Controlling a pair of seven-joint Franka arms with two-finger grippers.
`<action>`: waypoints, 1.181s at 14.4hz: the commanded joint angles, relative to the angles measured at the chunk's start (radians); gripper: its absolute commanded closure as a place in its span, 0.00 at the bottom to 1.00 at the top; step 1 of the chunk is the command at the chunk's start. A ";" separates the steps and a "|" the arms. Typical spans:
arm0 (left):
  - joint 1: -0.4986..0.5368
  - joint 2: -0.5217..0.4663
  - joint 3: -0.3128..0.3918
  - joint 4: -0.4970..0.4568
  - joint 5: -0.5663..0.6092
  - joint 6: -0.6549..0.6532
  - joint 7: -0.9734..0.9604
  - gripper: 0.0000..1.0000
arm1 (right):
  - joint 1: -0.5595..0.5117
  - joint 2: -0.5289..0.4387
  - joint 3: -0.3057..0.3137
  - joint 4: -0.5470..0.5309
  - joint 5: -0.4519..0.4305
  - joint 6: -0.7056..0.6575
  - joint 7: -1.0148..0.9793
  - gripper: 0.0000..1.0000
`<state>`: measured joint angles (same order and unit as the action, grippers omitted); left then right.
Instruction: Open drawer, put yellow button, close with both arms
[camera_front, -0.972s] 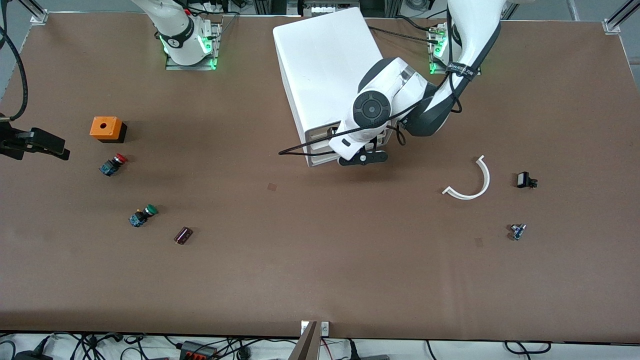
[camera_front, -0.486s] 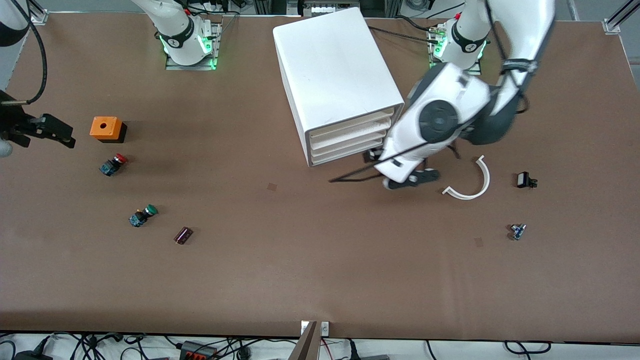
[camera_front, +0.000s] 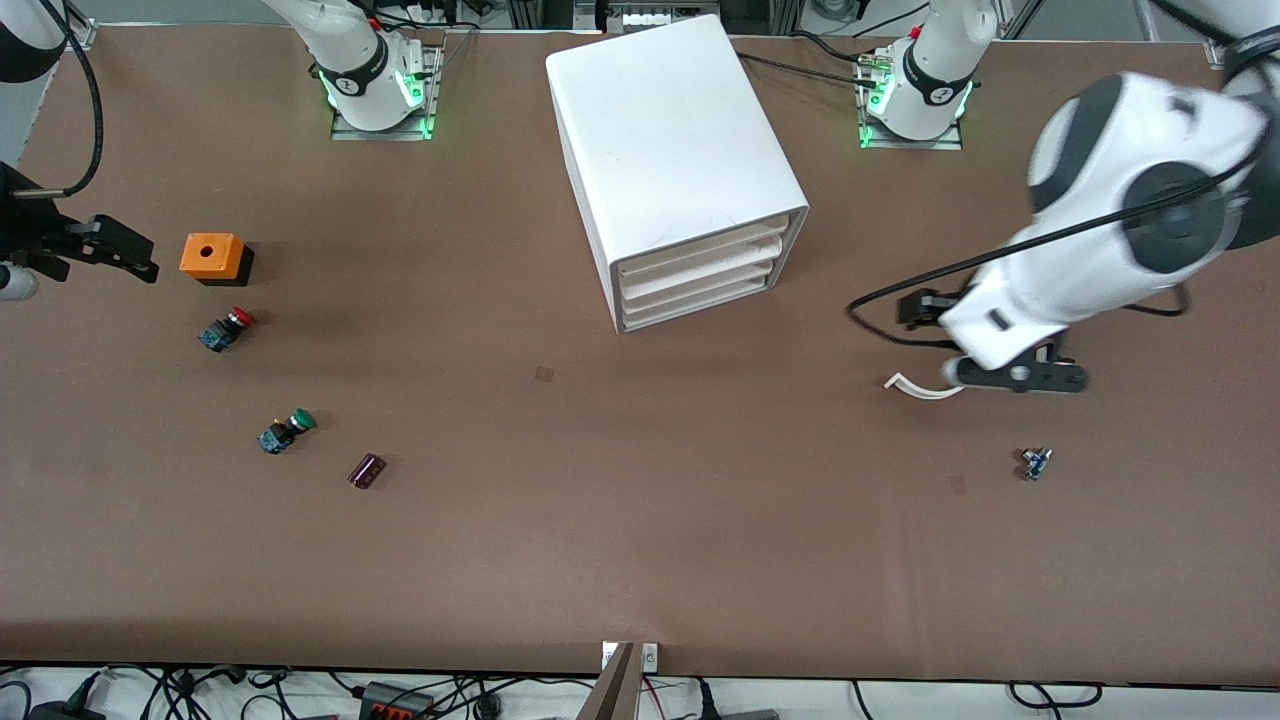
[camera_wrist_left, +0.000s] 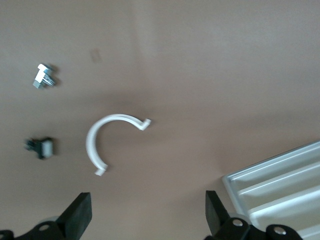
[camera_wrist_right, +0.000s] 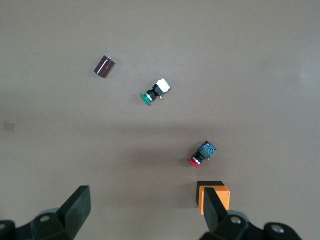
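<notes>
The white cabinet (camera_front: 672, 130) stands at the table's middle with all three drawers pushed in; the uppermost drawer (camera_front: 700, 246) is shut. The drawer fronts also show in the left wrist view (camera_wrist_left: 280, 185). The yellow button is not in view anywhere. My left gripper (camera_front: 920, 308) (camera_wrist_left: 146, 212) is open and empty, above the table toward the left arm's end, beside a white curved strip (camera_front: 915, 388) (camera_wrist_left: 97, 142). My right gripper (camera_front: 125, 250) (camera_wrist_right: 146, 207) is open and empty, over the right arm's end of the table next to an orange box (camera_front: 212, 256) (camera_wrist_right: 215, 197).
A red-capped button (camera_front: 226, 328) (camera_wrist_right: 202, 154), a green-capped button (camera_front: 286, 430) (camera_wrist_right: 154, 92) and a maroon cylinder (camera_front: 366, 470) (camera_wrist_right: 105, 66) lie toward the right arm's end. A small bolt (camera_front: 1035, 463) (camera_wrist_left: 44, 76) and a small black part (camera_wrist_left: 42, 147) lie toward the left arm's end.
My left arm has swung away from the cabinet's front toward its own end of the table, uncovering the shut drawers. My right gripper has drifted slightly toward the orange box.
</notes>
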<state>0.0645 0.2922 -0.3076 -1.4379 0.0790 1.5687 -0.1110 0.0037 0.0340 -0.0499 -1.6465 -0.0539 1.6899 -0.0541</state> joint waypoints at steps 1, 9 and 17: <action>-0.035 -0.157 0.148 -0.091 -0.068 -0.018 0.230 0.00 | -0.005 0.007 0.008 0.011 -0.001 0.002 -0.001 0.00; -0.089 -0.355 0.340 -0.335 -0.136 0.149 0.320 0.00 | -0.030 0.012 0.022 0.020 -0.001 0.001 0.000 0.00; -0.091 -0.346 0.323 -0.294 -0.116 0.059 0.280 0.00 | -0.037 0.000 0.031 0.020 0.012 -0.028 -0.001 0.00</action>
<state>-0.0147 -0.0441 0.0132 -1.7366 -0.0441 1.6433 0.1808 -0.0138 0.0378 -0.0377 -1.6400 -0.0523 1.6888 -0.0536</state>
